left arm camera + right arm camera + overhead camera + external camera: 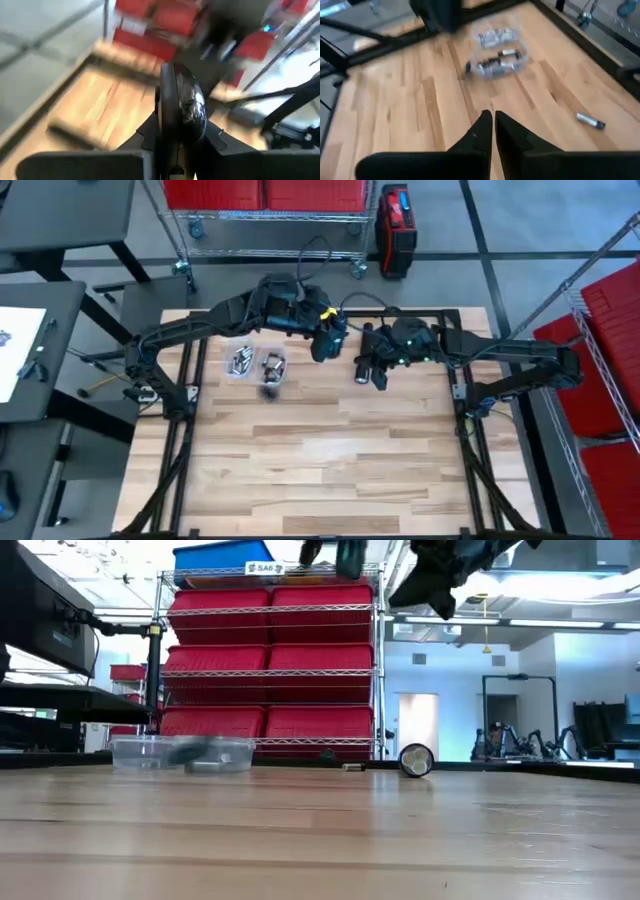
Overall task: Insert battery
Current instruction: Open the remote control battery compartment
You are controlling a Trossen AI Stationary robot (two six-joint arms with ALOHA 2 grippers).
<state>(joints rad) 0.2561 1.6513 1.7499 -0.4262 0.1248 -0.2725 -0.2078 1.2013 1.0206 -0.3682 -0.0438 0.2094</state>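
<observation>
Left wrist view: your left gripper clamps a dark rounded object; keep it steady while the empty, closed right gripper fetches the loose battery off to its side.

From my remote station I can read one bit of text: a white label on the blue bin atop the wire shelving reads roughly "SA6".

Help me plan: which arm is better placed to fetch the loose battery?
Probably right: the right claw is empty, the loose battery lies before it; the left claw grips a dark rounded object.
</observation>
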